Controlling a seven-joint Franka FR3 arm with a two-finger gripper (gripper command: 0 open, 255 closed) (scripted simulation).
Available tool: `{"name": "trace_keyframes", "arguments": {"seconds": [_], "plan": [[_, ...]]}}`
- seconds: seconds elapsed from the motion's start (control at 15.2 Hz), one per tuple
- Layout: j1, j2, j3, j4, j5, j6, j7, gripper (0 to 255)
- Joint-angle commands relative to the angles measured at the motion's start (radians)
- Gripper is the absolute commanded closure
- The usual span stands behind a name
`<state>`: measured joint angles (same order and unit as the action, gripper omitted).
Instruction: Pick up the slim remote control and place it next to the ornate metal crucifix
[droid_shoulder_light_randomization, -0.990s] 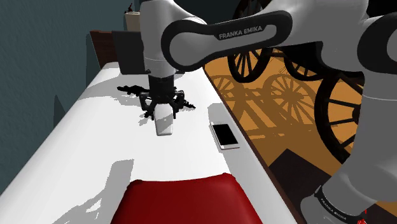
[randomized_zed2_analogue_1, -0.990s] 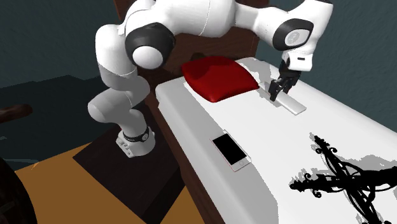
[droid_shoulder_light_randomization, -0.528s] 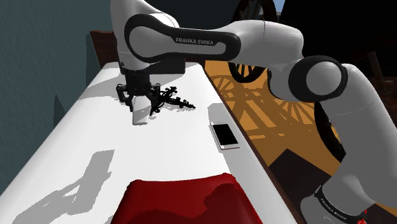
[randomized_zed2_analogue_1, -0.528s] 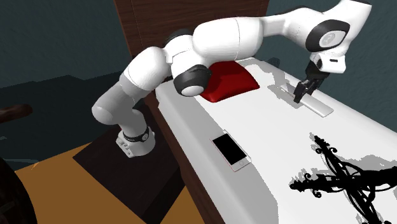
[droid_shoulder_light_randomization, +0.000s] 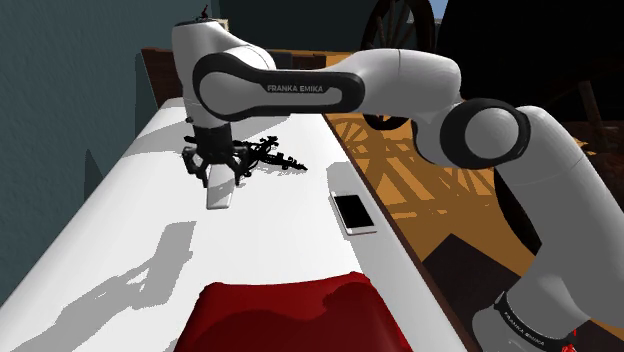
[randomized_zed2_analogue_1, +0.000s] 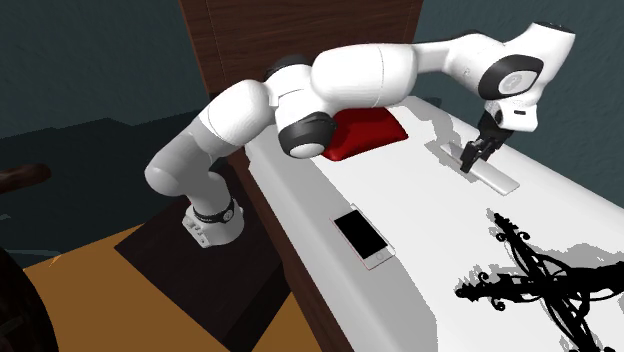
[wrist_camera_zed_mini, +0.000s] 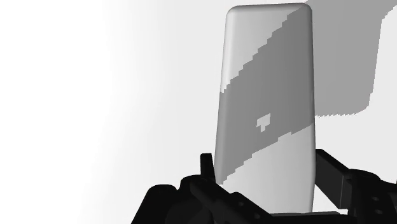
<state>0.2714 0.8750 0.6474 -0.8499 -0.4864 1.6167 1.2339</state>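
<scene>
At the shoulder view's left, pinches the slim remote (droid_shoulder_light_randomization: 219, 192) in the gripper (droid_shoulder_light_randomization: 218, 172), narrow spread, clamped across the width close to one short end. Confirms it in the wrist view: fingers (wrist_camera_zed_mini: 334, 178) pressed on both long edges, with most of the pale grey slab sticking out past them. Hangs low over the white bed (droid_shoulder_light_randomization: 110, 230); cannot tell whether the far end touches down. Moving right, puts the load near one tip of the dark ornate crucifix (droid_shoulder_light_randomization: 272, 156), clearly apart from it in the second exterior view. Lower in the view, passes the red pillow (droid_shoulder_light_randomization: 290, 315) at the bed's near end; further right, the white-framed phone (droid_shoulder_light_randomization: 352, 211) lying flat by the bed's edge, well apart from the load. Reads as light, rigid and smooth-sided, so probably slippery and prone to swinging about an end grip. Better taken across the width nearer the middle; no real crush risk, no need for a hard squeeze. Needs a flat, low set-down so as not to skid into the crucifix.
</scene>
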Motion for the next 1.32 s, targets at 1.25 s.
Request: {"name": "trace_keyframes", "arguments": {"seconds": [1.25], "plan": [[-0.068,0.015,-0.008,-0.249,-0.022,0.237,0.048,255]]}}
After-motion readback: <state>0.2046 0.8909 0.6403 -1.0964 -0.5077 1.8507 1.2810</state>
